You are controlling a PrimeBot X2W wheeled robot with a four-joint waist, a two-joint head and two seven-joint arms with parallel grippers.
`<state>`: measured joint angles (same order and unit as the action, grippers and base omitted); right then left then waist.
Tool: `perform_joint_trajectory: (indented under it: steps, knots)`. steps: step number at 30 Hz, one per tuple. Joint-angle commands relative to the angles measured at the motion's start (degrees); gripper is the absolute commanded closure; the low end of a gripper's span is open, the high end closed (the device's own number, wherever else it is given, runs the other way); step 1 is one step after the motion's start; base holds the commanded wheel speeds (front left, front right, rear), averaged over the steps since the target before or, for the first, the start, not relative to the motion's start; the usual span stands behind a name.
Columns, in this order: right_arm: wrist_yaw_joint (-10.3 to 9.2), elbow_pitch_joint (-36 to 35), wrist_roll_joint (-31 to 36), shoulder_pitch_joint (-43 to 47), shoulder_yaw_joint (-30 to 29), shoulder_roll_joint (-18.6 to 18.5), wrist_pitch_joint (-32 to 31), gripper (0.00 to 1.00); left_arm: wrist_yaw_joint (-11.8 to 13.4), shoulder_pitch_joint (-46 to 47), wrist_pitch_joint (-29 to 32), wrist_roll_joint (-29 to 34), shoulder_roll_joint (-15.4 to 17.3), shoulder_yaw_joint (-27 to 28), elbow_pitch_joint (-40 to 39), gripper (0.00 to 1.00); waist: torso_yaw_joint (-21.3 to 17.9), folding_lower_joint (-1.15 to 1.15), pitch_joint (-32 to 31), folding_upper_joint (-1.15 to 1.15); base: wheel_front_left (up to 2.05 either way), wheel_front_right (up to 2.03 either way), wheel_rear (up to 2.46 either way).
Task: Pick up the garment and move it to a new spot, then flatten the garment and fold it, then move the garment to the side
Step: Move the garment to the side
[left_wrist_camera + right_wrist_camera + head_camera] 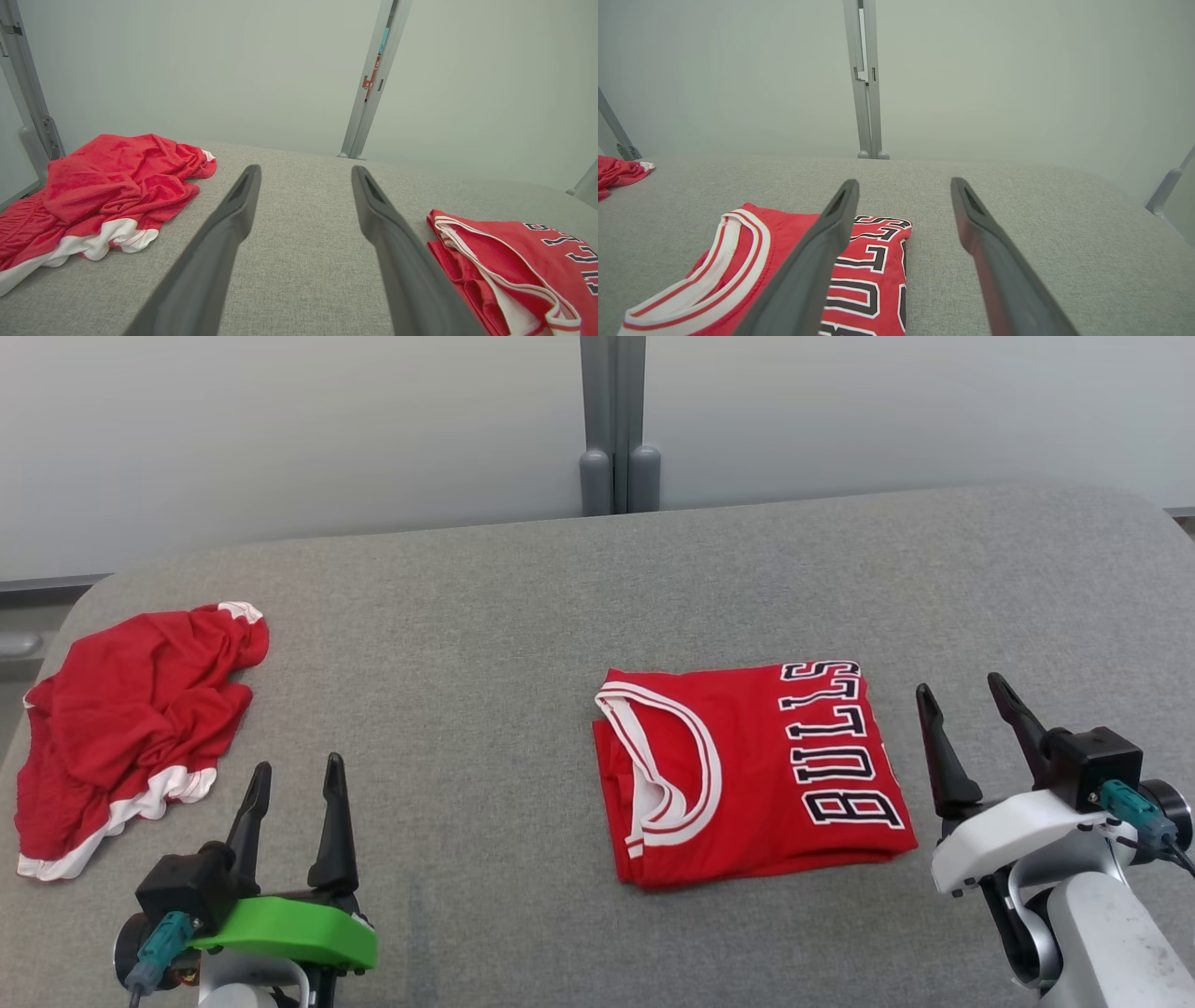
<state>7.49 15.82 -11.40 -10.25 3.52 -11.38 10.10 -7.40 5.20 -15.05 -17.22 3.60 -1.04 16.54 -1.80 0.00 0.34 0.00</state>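
A grey fabric worktop (467,644) stretches across the head view, with a pale wall (280,429) and a grey post (613,420) behind its far edge.

Two red garments lie on it, well apart. The jersey (747,775) is folded into a neat, flat rectangle right of centre. Its white-and-red trimmed neckline faces the robot's left, and the dark "BULLS" lettering runs along its right side. The other garment (131,719), red with white trim, lies crumpled in a loose heap near the worktop's left edge. Its folds are bunched and one white-edged corner points toward the far side.

The left claw (299,763) sits at the lower left on its green mount, fingers spread wide and holding nothing. It is near the crumpled garment's closest edge but not touching it. In the left wrist view its fingers (224,233) frame bare worktop, with the heap on the left and the jersey on the right.

The right claw (960,683) sits at the lower right, also wide and empty, just beside the jersey's right edge but clear of the cloth. In the right wrist view its left finger (822,252) crosses over the lettered part of the jersey, and the other finger stands over bare worktop. The left finger only looks that way from this angle; it hangs well clear of the cloth.
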Motion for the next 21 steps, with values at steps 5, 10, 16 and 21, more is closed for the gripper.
perform_joint_trajectory:
  steps: [5,10,16,21]
  knots:
    - [-0.01,-0.06,0.45,0.71,-0.23,0.35,-0.61,0.0,-0.1,-0.92,-0.15,0.29,-0.11,0.1,-0.3,0.0,0.42,0.0,0.08,0.0,0.0,0.0,0.0]
    - [-0.02,0.09,0.53,0.69,-0.46,0.55,-1.27,0.0,-0.1,-0.6,-0.15,0.06,-0.22,0.11,-0.52,0.0,0.87,0.0,0.55,0.0,0.0,0.0,0.0]
    - [-0.01,-0.04,-0.3,-1.59,-1.98,0.67,-3.34,0.0,-0.1,0.18,-0.15,0.33,-0.32,0.03,-1.0,0.0,1.28,0.0,1.83,0.0,0.0,0.0,0.0]
    - [0.0,2.67,-2.46,-4.87,-3.76,1.53,-17.66,0.0,-0.1,1.87,-0.15,0.81,-0.1,-0.19,-1.84,0.0,1.67,0.0,4.17,0.0,0.0,0.0,0.0]
